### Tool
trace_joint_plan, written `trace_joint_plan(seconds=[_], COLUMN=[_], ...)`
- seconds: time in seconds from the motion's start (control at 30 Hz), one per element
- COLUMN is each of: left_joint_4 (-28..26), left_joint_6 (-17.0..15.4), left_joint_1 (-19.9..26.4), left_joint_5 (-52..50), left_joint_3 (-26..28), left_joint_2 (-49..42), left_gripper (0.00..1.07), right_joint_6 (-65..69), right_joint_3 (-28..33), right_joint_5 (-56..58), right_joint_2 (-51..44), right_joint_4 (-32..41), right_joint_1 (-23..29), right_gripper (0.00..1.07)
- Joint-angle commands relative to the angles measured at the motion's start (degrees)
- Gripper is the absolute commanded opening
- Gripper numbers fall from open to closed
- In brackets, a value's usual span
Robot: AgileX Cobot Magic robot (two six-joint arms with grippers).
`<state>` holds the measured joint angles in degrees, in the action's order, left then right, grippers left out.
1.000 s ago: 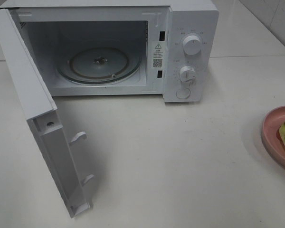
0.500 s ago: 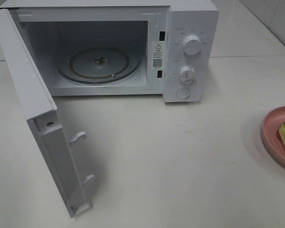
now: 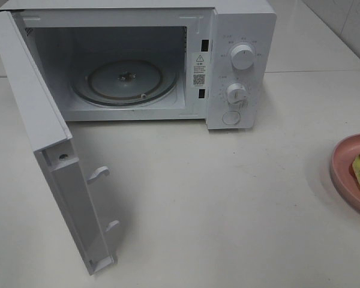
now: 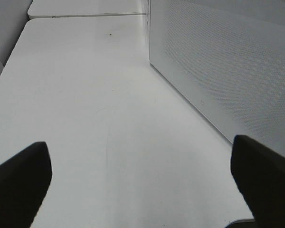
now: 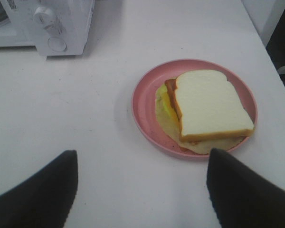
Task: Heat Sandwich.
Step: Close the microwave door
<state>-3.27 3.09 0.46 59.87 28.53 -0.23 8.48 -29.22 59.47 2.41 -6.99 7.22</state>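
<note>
On the pink plate [image 5: 145, 102] sits the sandwich [image 5: 206, 107], right of the microwave [image 3: 240, 36] and well apart from it, at the counter's [image 3: 228, 204] right edge in the high view. Top slice is white bread with a tan crust, flat and squarish with a rounded top; yellow-green lettuce and a reddish-brown meat layer stick out from under it on the side toward the microwave. Plate is round, smooth, shallow-rimmed.

Right end effector [image 5: 142, 190] hangs over the counter just short of the plate, dark fingers [image 5: 42, 190] spread apart, gripping nothing. Bare counter between sandwich and microwave.

Microwave is a white box, door [image 3: 45, 138] swung fully out to the left, two hooked latches on its edge. Cavity open, round glass turntable [image 3: 123, 81] inside, bare. Right-hand panel has two round knobs [image 3: 242, 57] stacked over a round button.

Left end effector [image 4: 142, 175] is on the far side of the door, next to its dotted outer face, fingers wide apart, holding nothing. Counter is matte white, faintly scuffed.
</note>
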Motion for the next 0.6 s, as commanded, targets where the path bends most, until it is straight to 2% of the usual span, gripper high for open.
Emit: trace_joint_plan(seconds=[0.03,0.23,0.6], left_joint_4=[0.0,0.0,0.0], left_joint_6=[0.1,0.1,0.1], left_joint_1=[0.2,0.2,0.2], left_joint_5=[-0.5,-0.5,-0.5], left_joint_3=[-0.2,-0.2,-0.2], left_joint_2=[-1.1,-1.1,-1.1], left_gripper=[0.97,0.97,0.97], right_joint_6=[-1.1,-2.9,-3.0], right_joint_3=[0.1,0.2,0.2], right_joint_5=[0.1,0.0,0.0], right_joint_2=[-2.3,-4.2,-4.2], right_joint_4=[0.2,0.4,0.5], right_joint_1=[-0.9,-1.0,-1.0], right_gripper=[0.73,0.78,0.76])
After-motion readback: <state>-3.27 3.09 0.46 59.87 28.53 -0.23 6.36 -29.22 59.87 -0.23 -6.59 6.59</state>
